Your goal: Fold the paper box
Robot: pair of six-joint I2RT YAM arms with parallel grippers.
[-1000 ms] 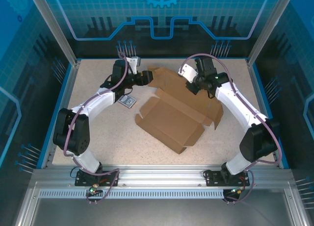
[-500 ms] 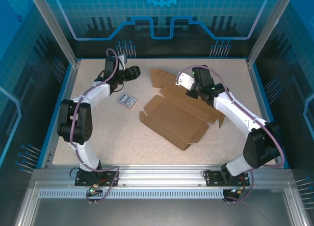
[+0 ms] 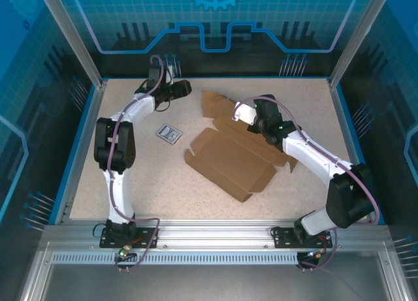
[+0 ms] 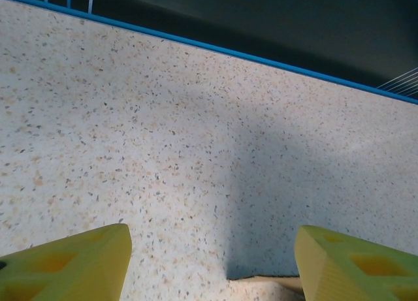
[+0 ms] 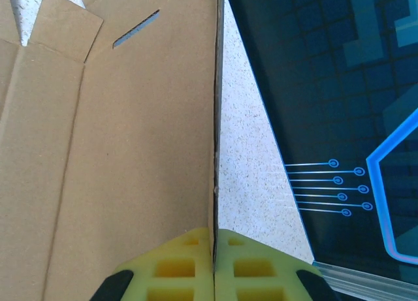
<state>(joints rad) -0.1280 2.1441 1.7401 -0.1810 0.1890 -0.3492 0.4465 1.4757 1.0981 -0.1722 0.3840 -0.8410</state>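
While the right gripper [image 5: 214,241] is clamped shut on a straight panel edge of the paper box [image 3: 228,158], the left gripper [image 4: 212,249] hangs with its jaws apart over bare table [image 3: 130,177] near the far edge, left of centre, holding nothing. The box lies right of centre on the table as a partly formed die-cut sheet, with a shallow tray toward the near side and flaps and a slotted panel spread toward the far side.

Step in hand, as judged: creasing or raising one wall, with most of the folding not yet done. The next move likely calls for swinging the pinched panel about its score line while the free gripper comes across to brace the base, since a one-sided pull could drag the light sheet.

Edges: the pinched cardboard edge runs straight up the right wrist view, with bare table and the blue enclosure wall to its right. The table's blue rim [image 4: 196,45] lies ahead of the left fingers. Open room lies left of and nearer than the box. A small printed card [image 3: 168,134] rests to its left, apart.
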